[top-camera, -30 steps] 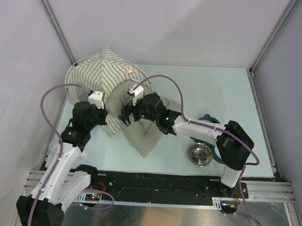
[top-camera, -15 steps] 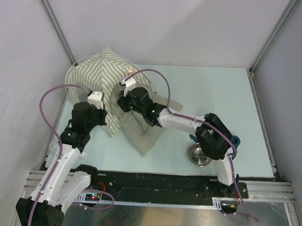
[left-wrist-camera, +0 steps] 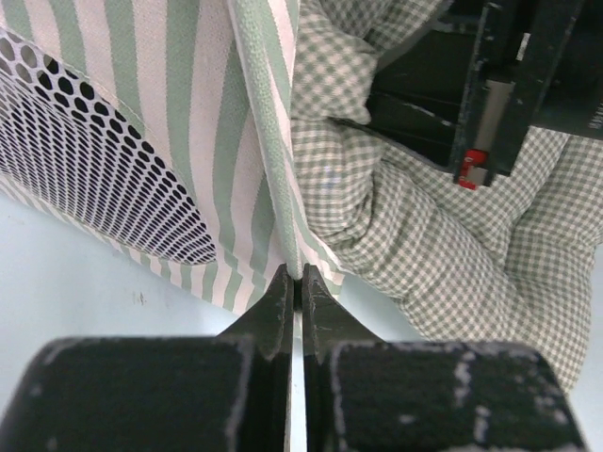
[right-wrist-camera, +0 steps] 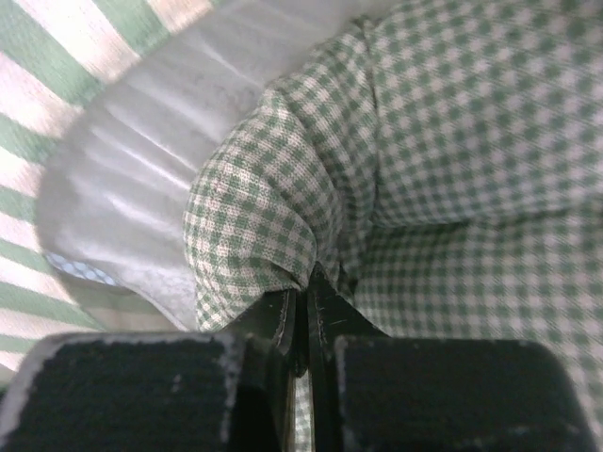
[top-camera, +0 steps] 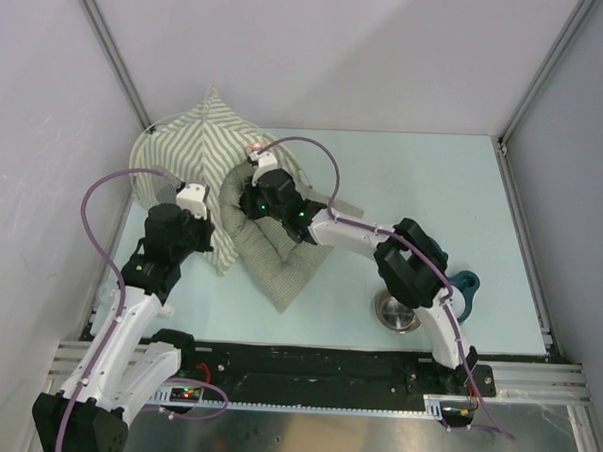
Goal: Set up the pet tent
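The pet tent [top-camera: 190, 151], striped olive-grey and white, lies bunched at the back left with a pink-red mark [top-camera: 256, 142] on it. My left gripper [top-camera: 211, 244] is shut on the tent's corded edge [left-wrist-camera: 273, 160], beside the grey mesh window [left-wrist-camera: 94, 179]. A green-and-white checked cushion [top-camera: 280, 265] lies against the tent's right side. My right gripper [top-camera: 244, 208] is shut on a fold of that cushion [right-wrist-camera: 254, 217]. The sheer white flap [right-wrist-camera: 141, 179] and the tent's stripes [right-wrist-camera: 47, 66] show just left of the fold.
A steel bowl [top-camera: 398, 312] stands at the front right, under the right arm's elbow. A teal object [top-camera: 466, 285] lies beside it. Grey walls with metal frame posts close in the table on three sides.
My right arm has reached left and farther toward the tent, and its gripper has gone from open to shut on the cushion fold. The left arm has held still.
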You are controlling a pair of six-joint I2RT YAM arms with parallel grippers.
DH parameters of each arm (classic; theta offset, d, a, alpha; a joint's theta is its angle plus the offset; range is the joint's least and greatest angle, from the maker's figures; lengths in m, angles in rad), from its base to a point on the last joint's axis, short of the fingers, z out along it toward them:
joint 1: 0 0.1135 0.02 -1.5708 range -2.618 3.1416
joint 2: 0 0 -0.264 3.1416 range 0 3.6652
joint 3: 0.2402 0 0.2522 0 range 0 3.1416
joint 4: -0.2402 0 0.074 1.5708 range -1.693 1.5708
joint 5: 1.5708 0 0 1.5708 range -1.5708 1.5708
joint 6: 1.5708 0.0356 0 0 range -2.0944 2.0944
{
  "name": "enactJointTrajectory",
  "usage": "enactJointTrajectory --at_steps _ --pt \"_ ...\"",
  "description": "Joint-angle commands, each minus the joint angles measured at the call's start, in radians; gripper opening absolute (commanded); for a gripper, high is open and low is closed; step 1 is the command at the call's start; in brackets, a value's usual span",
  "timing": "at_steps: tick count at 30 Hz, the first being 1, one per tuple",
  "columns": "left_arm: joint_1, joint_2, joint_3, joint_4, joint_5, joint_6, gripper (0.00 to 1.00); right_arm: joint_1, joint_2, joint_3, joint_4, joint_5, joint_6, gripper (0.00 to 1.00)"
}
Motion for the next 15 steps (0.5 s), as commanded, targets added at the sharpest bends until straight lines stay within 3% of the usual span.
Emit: enactJointTrajectory --at_steps 1,3,8,15 --pt "-0.002 -0.005 0.038 0.016 -0.001 0.01 0.0 0.002 0.091 0.115 -0.065 -0.12 0.086 0.0" --pt "-0.002 -0.005 0.039 0.017 0.003 0.01 0.0 0.002 0.107 0.153 -0.055 -0.171 0.127 0.07" --pt "-0.002 -0.007 0.037 0.017 0.003 0.01 0.0 -0.011 0.071 0.136 -0.021 -0.189 0.196 0.47" --pt "-0.002 0.003 0.04 0.017 -0.014 -0.019 0.0 -0.048 -0.163 -0.083 -0.044 -0.164 0.145 0.73"
